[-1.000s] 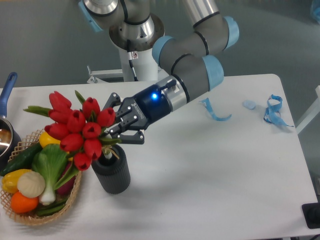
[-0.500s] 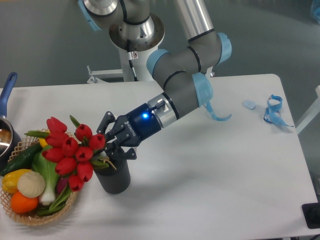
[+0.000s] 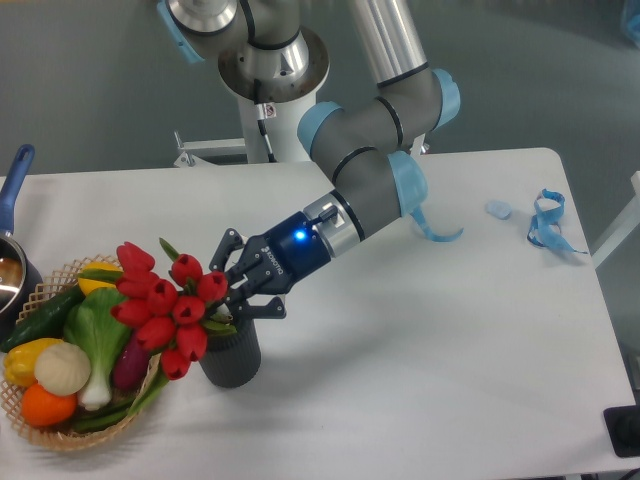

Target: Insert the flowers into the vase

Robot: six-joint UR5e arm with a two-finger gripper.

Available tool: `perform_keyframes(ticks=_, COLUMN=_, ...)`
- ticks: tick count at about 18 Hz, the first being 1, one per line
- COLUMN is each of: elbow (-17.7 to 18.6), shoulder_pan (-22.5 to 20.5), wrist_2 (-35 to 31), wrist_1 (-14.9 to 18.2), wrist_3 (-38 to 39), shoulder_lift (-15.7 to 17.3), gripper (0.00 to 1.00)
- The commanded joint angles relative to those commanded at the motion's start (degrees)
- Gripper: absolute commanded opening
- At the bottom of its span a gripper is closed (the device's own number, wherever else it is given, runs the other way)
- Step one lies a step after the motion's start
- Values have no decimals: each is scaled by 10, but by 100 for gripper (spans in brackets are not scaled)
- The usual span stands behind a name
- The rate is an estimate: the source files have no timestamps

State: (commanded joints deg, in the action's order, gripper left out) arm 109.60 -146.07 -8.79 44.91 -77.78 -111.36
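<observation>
While the basket [image 3: 40,425] w/ toy veg sits well left of the gripper [image 3: 238,298], the flowers [image 3: 168,310] lean out left of it, stems going down into the vase [image 3: 232,355] just below it. Fingers look closed on the stems. Approx. done; left: let go, pull away.

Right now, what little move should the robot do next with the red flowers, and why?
Probably tip the flowers more upright before letting go. The gripper holds the stems at the vase mouth, but the bunch leans left over the basket, so it might flop out.
</observation>
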Motion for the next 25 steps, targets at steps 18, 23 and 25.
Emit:
perform_keyframes(ticks=18, elbow=-2, shoulder_pan=-9, wrist_2=-4, wrist_1=0, wrist_3=-31, shoulder_lift=6, gripper=100)
perform_keyframes(ticks=23, elbow=18, shoulder_pan=-24, wrist_2=-165, wrist_1=0, wrist_3=-35, shoulder_lift=62, gripper=100)
perform_keyframes(ticks=25, elbow=21, shoulder_pan=-39, wrist_2=-206, wrist_1=1, wrist_3=-35, shoulder_lift=90, gripper=100)
